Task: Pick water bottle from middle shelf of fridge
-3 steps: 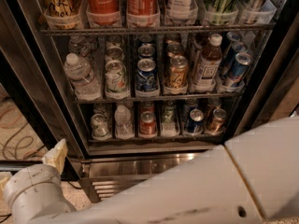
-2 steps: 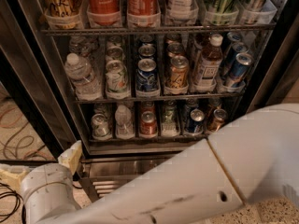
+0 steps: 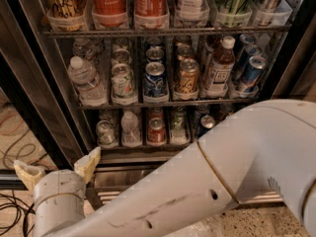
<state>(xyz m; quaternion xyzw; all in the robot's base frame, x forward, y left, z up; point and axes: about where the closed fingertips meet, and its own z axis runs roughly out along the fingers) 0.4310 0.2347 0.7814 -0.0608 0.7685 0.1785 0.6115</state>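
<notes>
Where the middle shelf (image 3: 168, 104) meets the left wall of the fridge (image 3: 44, 98), the water bottle (image 3: 88, 83) stands upright, its long axis vertical, white cap on top and base on the rack. Just right of the water bottle stands a green-and-white can (image 3: 122, 80); further right is an amber-drink bottle (image 3: 218, 65). Well below and left of the water bottle, the gripper (image 3: 58, 169) points roughly level toward the fridge, its two tan fingers (image 3: 88, 163) spread apart and holding nothing. The white arm (image 3: 222, 167) stretches away below and right of the water bottle.
</notes>
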